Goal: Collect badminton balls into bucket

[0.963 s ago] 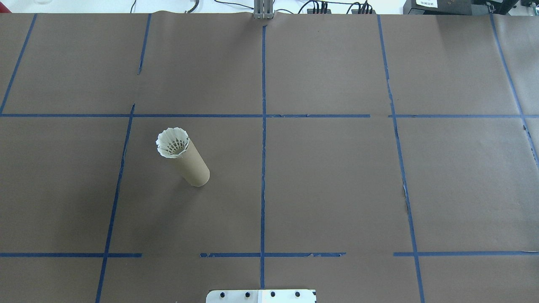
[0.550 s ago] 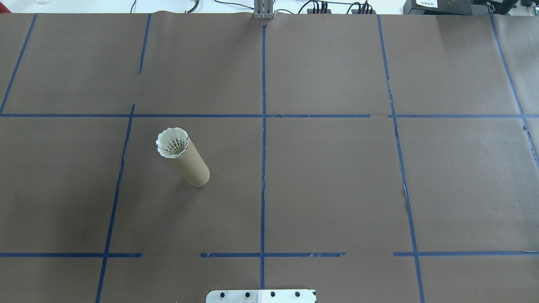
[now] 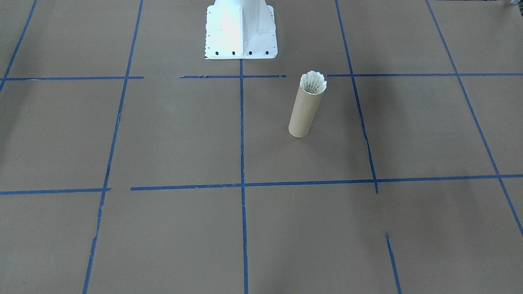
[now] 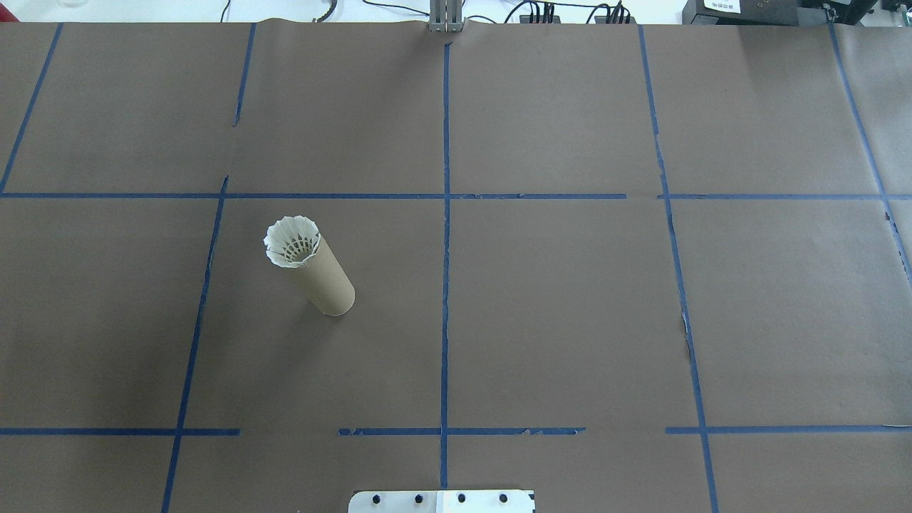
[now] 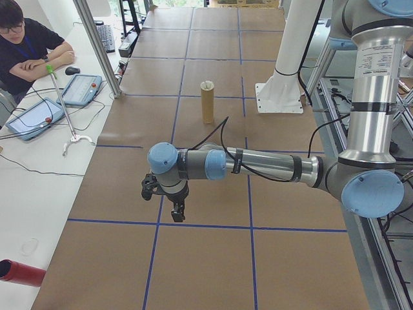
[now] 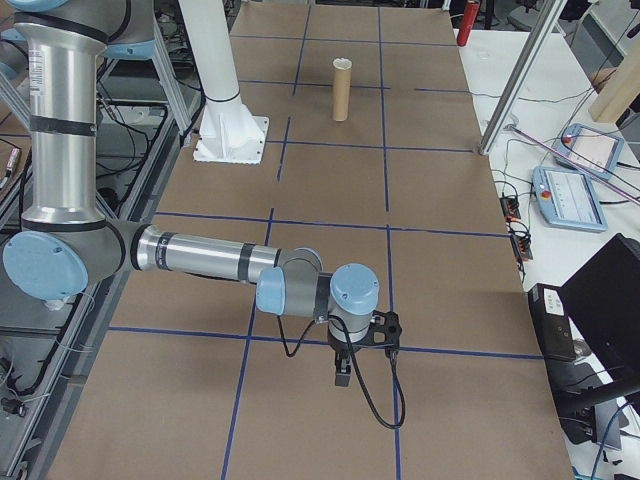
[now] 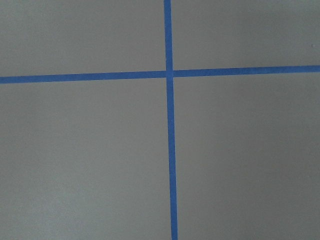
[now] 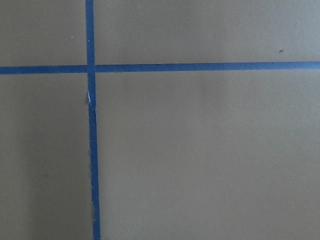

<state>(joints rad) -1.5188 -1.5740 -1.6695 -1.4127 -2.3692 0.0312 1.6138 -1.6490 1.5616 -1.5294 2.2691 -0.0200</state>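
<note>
The brown cardboard bucket [image 4: 329, 283] stands upright on the paper-covered table, left of the centre line. A white feather shuttlecock [image 4: 292, 242] sits in its mouth, feathers up, with the cork hidden inside. The front-facing view shows the same bucket [image 3: 301, 116] and shuttlecock [image 3: 313, 83]. My left gripper [image 5: 177, 210] shows only in the exterior left view, hanging over bare paper well short of the bucket [image 5: 207, 104]. My right gripper [image 6: 342, 376] shows only in the exterior right view, far from the bucket [image 6: 342, 95]. I cannot tell whether either is open or shut. Both wrist views show only paper and blue tape.
The white robot base [image 3: 241, 28] stands at the table's robot-side edge. Blue tape lines [image 4: 445, 285] divide the brown paper into squares. A person [image 5: 26, 45] sits at a side bench with tablets [image 5: 80, 89]. A red cylinder [image 5: 19, 271] lies on that bench.
</note>
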